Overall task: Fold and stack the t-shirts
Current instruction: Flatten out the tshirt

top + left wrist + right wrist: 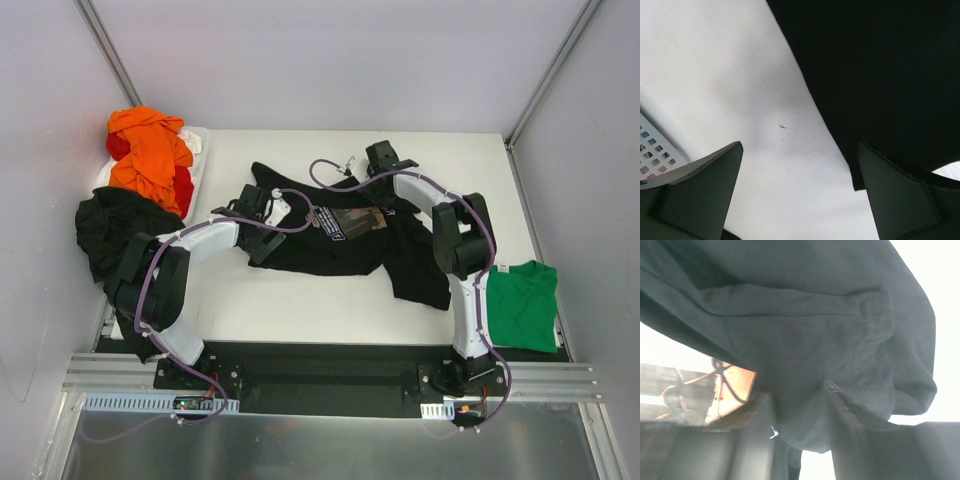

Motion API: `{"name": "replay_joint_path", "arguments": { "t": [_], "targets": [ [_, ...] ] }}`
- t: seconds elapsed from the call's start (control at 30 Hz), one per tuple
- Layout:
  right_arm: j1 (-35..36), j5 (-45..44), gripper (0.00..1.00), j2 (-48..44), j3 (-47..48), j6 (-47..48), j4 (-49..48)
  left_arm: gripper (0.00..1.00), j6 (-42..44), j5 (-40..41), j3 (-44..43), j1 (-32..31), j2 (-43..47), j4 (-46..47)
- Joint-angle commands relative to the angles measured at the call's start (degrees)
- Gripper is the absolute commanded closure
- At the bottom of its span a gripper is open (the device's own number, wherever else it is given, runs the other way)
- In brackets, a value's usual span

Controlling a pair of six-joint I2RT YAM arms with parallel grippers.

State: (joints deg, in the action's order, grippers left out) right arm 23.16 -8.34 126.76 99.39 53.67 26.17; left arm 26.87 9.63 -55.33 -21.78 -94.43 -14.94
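No readable text; rectangular print [352, 222] on black t-shirt [320, 252] too small to read.

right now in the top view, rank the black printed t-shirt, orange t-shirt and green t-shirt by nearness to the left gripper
1. black printed t-shirt, spread mid-table, its edge under the left gripper
2. orange t-shirt, far-left corner
3. green t-shirt, near right edge

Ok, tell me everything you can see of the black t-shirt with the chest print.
The black t-shirt lies rumpled on the table: soft cloth, a small rectangular chest print facing up. One part trails toward the near right. The right gripper is closing on a stitched fold at its far edge; the open left gripper hovers over its left edge, gripping nothing.
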Motion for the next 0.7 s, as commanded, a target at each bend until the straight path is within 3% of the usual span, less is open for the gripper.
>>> {"name": "replay_joint_path", "arguments": {
  "t": [0.0,0.03,0.13,0.67],
  "targets": [
    [-1.1,0.34,0.72,-0.02,2.12,0.82,-0.69,0.01,-1.47,0.57,-0.04,-0.28,-0.31,0.61],
    [-1.18,0.17,0.86,-0.11,1.86,1.0,-0.95,0.01,-1.73,0.57,-0.04,-0.28,-0.75,0.7],
    [-1.18,-0.27,0.98,-0.81,0.98,1.26,-1.3,0.01,-2.26,0.65,-0.13,-0.63,-1.54,0.61],
    [-1.1,-0.89,0.98,-4.41,-3.24,1.35,-1.21,0.03,-2.35,3.11,-0.39,-2.48,-5.94,0.79]
  ]
}}
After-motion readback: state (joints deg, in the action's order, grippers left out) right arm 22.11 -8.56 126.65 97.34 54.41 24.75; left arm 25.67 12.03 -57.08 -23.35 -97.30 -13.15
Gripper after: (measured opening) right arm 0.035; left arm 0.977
